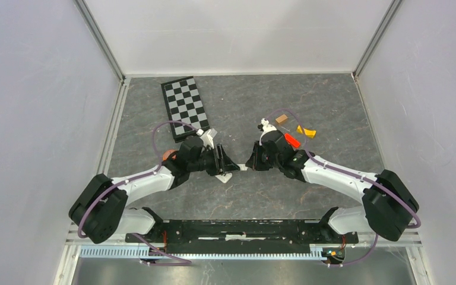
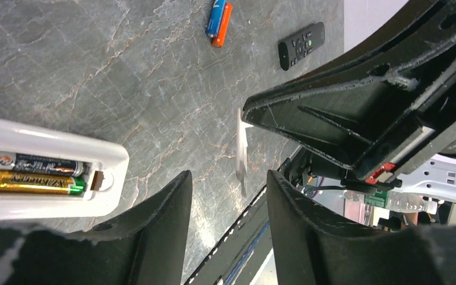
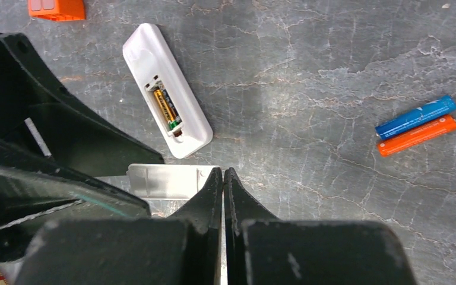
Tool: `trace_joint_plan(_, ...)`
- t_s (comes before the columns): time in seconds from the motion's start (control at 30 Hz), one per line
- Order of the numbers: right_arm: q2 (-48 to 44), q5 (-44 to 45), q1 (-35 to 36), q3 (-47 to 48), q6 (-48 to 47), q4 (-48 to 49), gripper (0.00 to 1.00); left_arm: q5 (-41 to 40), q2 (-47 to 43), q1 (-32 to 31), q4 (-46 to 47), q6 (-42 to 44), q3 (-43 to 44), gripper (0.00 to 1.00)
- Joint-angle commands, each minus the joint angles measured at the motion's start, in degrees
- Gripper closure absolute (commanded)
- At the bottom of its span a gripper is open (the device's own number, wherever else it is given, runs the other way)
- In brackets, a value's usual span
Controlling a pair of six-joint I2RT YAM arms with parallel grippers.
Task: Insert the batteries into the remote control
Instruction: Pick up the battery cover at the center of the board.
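A white remote control (image 3: 166, 89) lies back up with its compartment open, and two batteries (image 3: 166, 107) sit inside it, one gold and one dark (image 2: 32, 173). A blue battery (image 3: 415, 117) and an orange battery (image 3: 417, 136) lie side by side on the table, apart from it. My right gripper (image 3: 223, 173) is shut on the edge of the white battery cover (image 3: 166, 181) and holds it off the table. My left gripper (image 2: 228, 178) is open, with the cover's thin edge (image 2: 241, 151) reaching in between its fingertips without touching them.
A small black remote (image 2: 301, 44) lies beyond the loose batteries. An orange block (image 3: 56, 9) sits near the white remote. A chessboard (image 1: 184, 107) lies at the back left, and tan (image 1: 282, 119), yellow (image 1: 306, 132) and red (image 1: 292, 141) blocks lie by the right arm.
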Motion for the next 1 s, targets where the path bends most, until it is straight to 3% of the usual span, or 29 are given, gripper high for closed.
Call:
trace_joint_plan(0.0,-1.4,-2.1,-0.3,2.4,0.2,2.2,1.0,2.1,2.3,-0.3,5.0,-2.6,3.0,0.48)
trace_joint_plan(0.13,-1.7,-2.3,-0.5,2.3,0.0,2.3,1.0,1.7,3.1,-0.3,7.4,-4.3,2.2,0.6)
trace_joint_plan(0.27,-2.1,-2.8,-0.9,2.1,0.1,2.7,0.99,3.2,3.5,-0.5,7.8,-3.0,2.8,0.88)
trace_joint_plan(0.3,-2.4,-3.1,-1.1,1.9,0.0,2.8,0.91,3.8,3.6,-0.5,8.0,-1.9,2.9,0.94)
trace_joint_plan(0.33,-2.9,-3.3,-1.3,1.7,0.0,3.1,0.77,4.1,3.2,-0.5,8.1,-0.7,3.1,0.98)
trace_joint_plan(0.4,-4.9,-3.8,-2.3,0.9,0.0,3.7,0.48,3.7,2.2,-0.5,8.0,2.4,3.5,0.98)
trace_joint_plan(0.53,-11.9,-8.2,-5.3,-1.2,-2.8,8.5,0.29,4.3,-0.8,-0.5,7.4,11.8,5.4,0.98)
trace_joint_plan(0.67,-17.2,-15.6,-7.2,0.6,-16.7,11.6,0.23,10.0,-3.6,-0.5,8.4,20.4,8.0,0.98)
trace_joint_plan(0.83,-16.7,-31.8,-7.3,9.7,-40.5,-0.1,0.21,18.5,-6.9,-0.5,8.5,27.5,11.8,0.98)
trace_joint_plan(0.97,-17.4,-33.4,-7.3,15.9,-54.1,-8.8,0.22,22.7,-9.2,-0.4,-3.8,39.4,19.4,0.98)
